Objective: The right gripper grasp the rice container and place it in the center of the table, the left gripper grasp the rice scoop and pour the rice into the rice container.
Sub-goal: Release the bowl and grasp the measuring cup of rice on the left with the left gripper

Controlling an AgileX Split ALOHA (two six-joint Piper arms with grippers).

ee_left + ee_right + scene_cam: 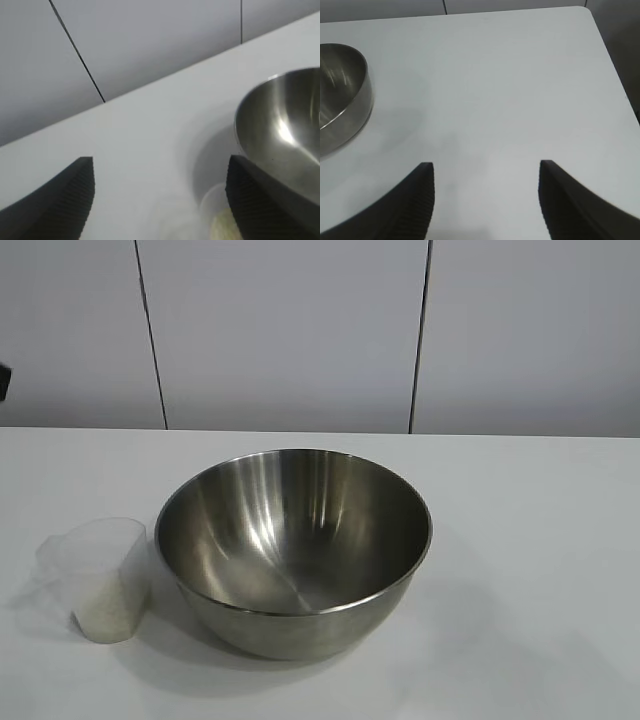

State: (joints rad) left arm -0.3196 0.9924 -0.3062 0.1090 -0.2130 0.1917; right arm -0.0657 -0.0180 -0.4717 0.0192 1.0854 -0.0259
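Rice container [293, 550] mid-table [540, 540]; rice scoop [100, 580] upright just beside it, holding rice [105, 612]. Left gripper [160, 200] open, empty, near scoop. Right gripper [485, 200] open, empty, above bare tabletop.

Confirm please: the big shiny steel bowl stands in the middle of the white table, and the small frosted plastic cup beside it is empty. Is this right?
Not quite. The small frosted plastic cup is not empty: white rice grains fill its lower part, as the exterior view shows. The rest holds: the big shiny steel bowl stands in the middle of the white table, with the cup beside it.
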